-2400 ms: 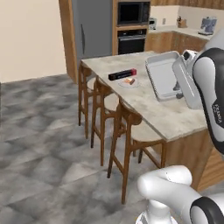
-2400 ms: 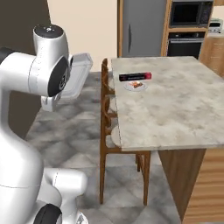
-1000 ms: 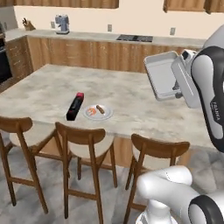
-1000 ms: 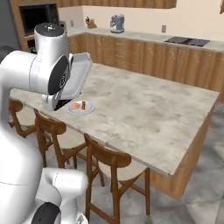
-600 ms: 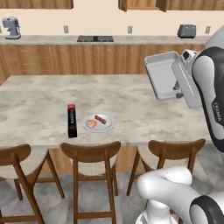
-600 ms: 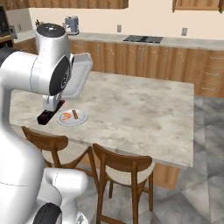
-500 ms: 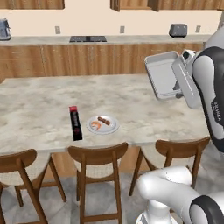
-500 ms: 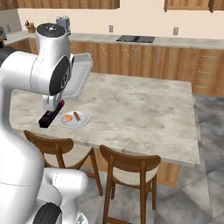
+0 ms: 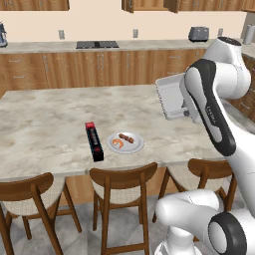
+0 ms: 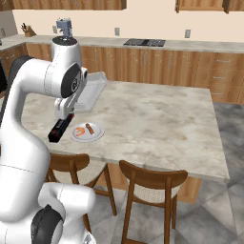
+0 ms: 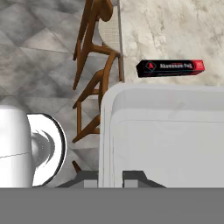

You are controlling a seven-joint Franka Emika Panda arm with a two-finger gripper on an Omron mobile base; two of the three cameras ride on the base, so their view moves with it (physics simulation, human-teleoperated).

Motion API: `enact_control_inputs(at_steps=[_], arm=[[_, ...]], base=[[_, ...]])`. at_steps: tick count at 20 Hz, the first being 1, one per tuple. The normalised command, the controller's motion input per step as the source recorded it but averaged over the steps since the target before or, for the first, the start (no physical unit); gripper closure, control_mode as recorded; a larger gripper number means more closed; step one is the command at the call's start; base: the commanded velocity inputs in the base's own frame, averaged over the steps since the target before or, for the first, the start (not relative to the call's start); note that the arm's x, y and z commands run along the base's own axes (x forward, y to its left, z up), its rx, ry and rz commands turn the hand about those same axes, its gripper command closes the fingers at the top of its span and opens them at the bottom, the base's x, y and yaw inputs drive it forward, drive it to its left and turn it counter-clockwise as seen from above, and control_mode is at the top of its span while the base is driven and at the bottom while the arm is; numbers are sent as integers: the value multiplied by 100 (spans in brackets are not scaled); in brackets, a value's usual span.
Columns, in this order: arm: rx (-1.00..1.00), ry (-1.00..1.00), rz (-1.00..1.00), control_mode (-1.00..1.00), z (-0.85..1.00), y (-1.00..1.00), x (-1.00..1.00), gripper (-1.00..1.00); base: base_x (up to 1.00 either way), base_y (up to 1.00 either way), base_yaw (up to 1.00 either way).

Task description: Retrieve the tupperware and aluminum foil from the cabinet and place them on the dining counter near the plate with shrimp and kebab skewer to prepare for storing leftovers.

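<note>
My gripper (image 11: 110,178) is shut on the rim of the pale grey-white tupperware (image 11: 166,140), which it holds tilted in the air over the dining counter (image 9: 45,124). From the base views the tupperware (image 9: 169,97) (image 10: 90,90) hangs beside my forearm, above the counter's near right part. The black aluminum foil box (image 9: 93,141) (image 10: 61,127) (image 11: 170,68) with one red end lies flat on the counter. Just right of it sits the round white plate (image 9: 125,142) (image 10: 87,132) with shrimp and a kebab skewer. Low edges of wooden wall cabinets (image 9: 149,5) show at the top.
Three wooden chairs (image 9: 122,187) stand along the counter's near edge. Behind the counter runs a worktop with a black cooktop (image 9: 97,44), a toaster (image 9: 198,34) and a mixer (image 10: 63,26). The floor is grey tile (image 10: 224,190).
The base has swung round the counter, so the whole picture has shifted to face its long chair side. The tupperware stays in my shut gripper, the same way against the arm.
</note>
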Motion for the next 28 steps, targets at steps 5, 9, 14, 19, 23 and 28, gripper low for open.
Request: enact_control_inputs(at_steps=[5,9,14,19,23,28], arm=[[0,13,0,-100,-75,-53,53,100],[0,13,0,-100,-93,-32,44,100],[0,15,0,-100,-83,-24,62,100],[0,13,0,-100,-61,-12,60,100],[0,12,0,-100,-53,0,60,100],[0,12,0,-100,-63,0,65,100]], base=[[0,0,0],[0,0,0],[0,0,0],[0,0,0],[0,0,0],[0,0,0]])
